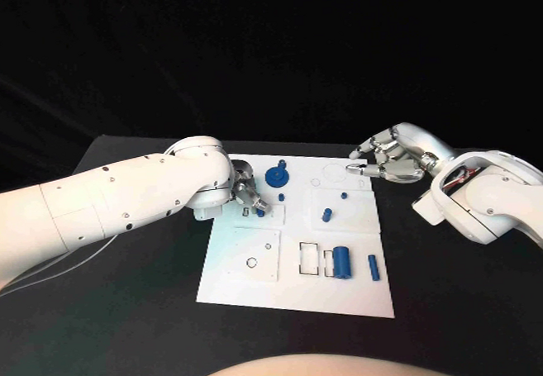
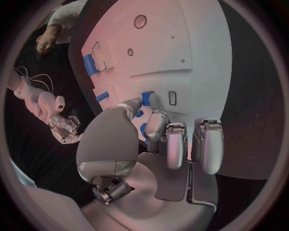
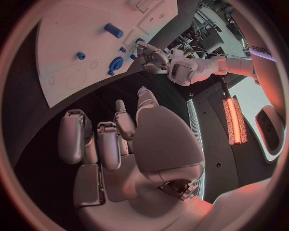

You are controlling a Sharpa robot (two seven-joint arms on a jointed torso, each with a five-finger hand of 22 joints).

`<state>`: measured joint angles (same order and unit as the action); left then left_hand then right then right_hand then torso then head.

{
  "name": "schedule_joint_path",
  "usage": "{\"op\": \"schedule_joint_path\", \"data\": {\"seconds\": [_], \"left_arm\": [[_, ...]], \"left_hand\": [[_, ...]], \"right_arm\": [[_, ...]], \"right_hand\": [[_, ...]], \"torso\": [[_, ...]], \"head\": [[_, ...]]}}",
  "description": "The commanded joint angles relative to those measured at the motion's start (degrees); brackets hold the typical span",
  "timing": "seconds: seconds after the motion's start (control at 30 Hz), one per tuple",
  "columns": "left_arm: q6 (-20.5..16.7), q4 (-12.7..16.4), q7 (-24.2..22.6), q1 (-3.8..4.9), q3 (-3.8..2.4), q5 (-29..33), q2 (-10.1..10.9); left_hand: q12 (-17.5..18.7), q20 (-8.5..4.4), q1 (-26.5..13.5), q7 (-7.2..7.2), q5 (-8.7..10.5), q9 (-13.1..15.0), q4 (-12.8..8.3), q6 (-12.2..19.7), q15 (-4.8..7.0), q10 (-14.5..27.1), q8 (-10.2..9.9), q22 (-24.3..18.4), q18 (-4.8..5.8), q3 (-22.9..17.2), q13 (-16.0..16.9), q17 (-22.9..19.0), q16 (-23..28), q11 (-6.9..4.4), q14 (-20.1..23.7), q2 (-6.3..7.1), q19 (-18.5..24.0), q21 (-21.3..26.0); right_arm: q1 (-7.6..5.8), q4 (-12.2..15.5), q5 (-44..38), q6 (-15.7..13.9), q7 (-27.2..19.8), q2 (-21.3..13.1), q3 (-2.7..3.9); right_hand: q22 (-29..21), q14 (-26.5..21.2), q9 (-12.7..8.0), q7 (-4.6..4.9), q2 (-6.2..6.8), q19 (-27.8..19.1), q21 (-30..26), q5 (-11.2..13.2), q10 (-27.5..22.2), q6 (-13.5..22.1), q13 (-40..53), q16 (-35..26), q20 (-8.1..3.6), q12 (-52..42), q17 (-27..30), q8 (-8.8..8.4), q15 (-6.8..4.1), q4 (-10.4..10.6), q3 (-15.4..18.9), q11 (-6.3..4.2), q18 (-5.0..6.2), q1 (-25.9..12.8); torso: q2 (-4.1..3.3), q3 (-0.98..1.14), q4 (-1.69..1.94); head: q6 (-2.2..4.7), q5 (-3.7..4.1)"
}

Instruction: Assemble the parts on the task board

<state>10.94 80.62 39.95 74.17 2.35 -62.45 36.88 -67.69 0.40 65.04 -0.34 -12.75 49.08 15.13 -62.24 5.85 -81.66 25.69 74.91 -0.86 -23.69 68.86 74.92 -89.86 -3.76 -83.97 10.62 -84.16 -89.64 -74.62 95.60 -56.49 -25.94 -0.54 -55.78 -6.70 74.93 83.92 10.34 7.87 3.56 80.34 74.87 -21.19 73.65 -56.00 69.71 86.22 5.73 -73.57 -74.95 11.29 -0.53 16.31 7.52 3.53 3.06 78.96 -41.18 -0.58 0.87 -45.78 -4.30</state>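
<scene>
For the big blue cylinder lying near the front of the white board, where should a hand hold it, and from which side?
Judging from its pose, grip the blue cylinder across its round middle, coming from above. It lies flat on the task board, long axis running away from the robot, so fingers can close on its two curved sides. The right hand looks free.

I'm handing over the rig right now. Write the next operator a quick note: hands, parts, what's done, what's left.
Left hand: over the task board, fingers on a small blue part near its left edge; whether it grips the part is unclear.
Right hand: off the board's far right corner, fingers curled, holding nothing.
Parts: blue gear at the far end, blue cylinder and blue bar at the near right, small blue pieces mid-board.
Done: cannot tell.
Left: loose parts to be seated.
</scene>
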Motion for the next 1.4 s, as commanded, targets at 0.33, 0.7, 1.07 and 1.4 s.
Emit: {"op": "schedule_joint_path", "data": {"seconds": [0.33,0.7,1.07,1.4], "left_arm": [[-0.4,-0.1,1.2,-0.01,-0.03,-0.1,0.0],[-2.4,0.0,1.0,-0.01,-0.08,0.5,0.1],[-3.6,0.9,0.6,0.05,-0.90,0.6,1.5],[-1.8,-1.1,-0.6,2.58,-2.78,2.5,2.5]], "left_hand": [[0.0,-0.38,-0.7,0.59,-0.07,0.3,1.0,0.1,0.38,0.0,-0.4,15.1,0.86,2.5,-0.1,15.1,-0.1,0.33,-6.0,-0.66,-5.8,-0.4],[-0.4,-0.42,-5.9,0.67,0.01,0.8,1.6,0.0,0.33,0.0,-0.7,15.1,0.86,11.9,0.3,15.1,-0.1,0.42,-6.0,-1.87,-5.8,-0.4],[0.4,-0.44,-4.2,0.79,-0.11,1.1,1.4,0.5,0.28,0.6,-1.0,15.1,0.86,14.9,-0.4,15.1,-0.1,0.50,-6.0,-2.60,-5.8,-0.4],[4.3,0.69,1.7,3.12,-0.36,-3.0,1.5,4.0,-1.26,3.3,-6.6,13.2,0.39,18.0,-4.0,15.1,-0.1,2.42,-6.0,-4.17,-4.7,0.7]], "right_arm": [[0.03,0.2,-0.6,0.7,-0.1,-0.1,0.00],[0.03,0.2,-0.6,0.6,-0.2,-0.1,0.00],[0.03,0.2,-0.6,0.4,-0.3,-0.2,0.00],[0.03,0.1,-0.6,0.4,-0.2,-0.3,0.00]], "right_hand": [[2.9,4.1,0.1,-0.02,-0.27,-0.2,-0.5,0.3,-0.1,0.6,-0.1,-0.2,-0.36,0.3,-6.8,0.31,-0.31,0.0,0.7,-0.28,0.96,-0.6],[2.8,4.0,0.1,-0.02,-0.28,-0.3,-0.6,0.4,-0.1,0.6,-0.1,-0.3,-0.36,0.2,-6.7,0.34,-0.31,0.0,0.8,-0.28,0.98,-0.7],[2.8,4.0,0.1,-0.02,-0.29,-0.3,-0.6,0.5,-0.1,0.6,-0.2,-0.3,-0.36,0.3,-6.6,0.35,-0.31,0.1,0.8,-0.28,0.99,-0.8],[2.9,4.0,0.1,-0.02,-0.33,-0.3,-0.6,0.5,-0.1,0.6,-0.1,-0.3,-0.36,0.2,-6.7,0.38,-0.31,0.1,0.9,-0.28,0.97,-0.9]], "torso": [[0.02,0.00,0.01],[0.00,0.00,0.00],[0.10,0.08,0.03],[0.03,0.07,0.04]], "head": [[0.11,-0.05],[0.12,0.03],[0.41,-0.02],[1.08,-0.02]]}}
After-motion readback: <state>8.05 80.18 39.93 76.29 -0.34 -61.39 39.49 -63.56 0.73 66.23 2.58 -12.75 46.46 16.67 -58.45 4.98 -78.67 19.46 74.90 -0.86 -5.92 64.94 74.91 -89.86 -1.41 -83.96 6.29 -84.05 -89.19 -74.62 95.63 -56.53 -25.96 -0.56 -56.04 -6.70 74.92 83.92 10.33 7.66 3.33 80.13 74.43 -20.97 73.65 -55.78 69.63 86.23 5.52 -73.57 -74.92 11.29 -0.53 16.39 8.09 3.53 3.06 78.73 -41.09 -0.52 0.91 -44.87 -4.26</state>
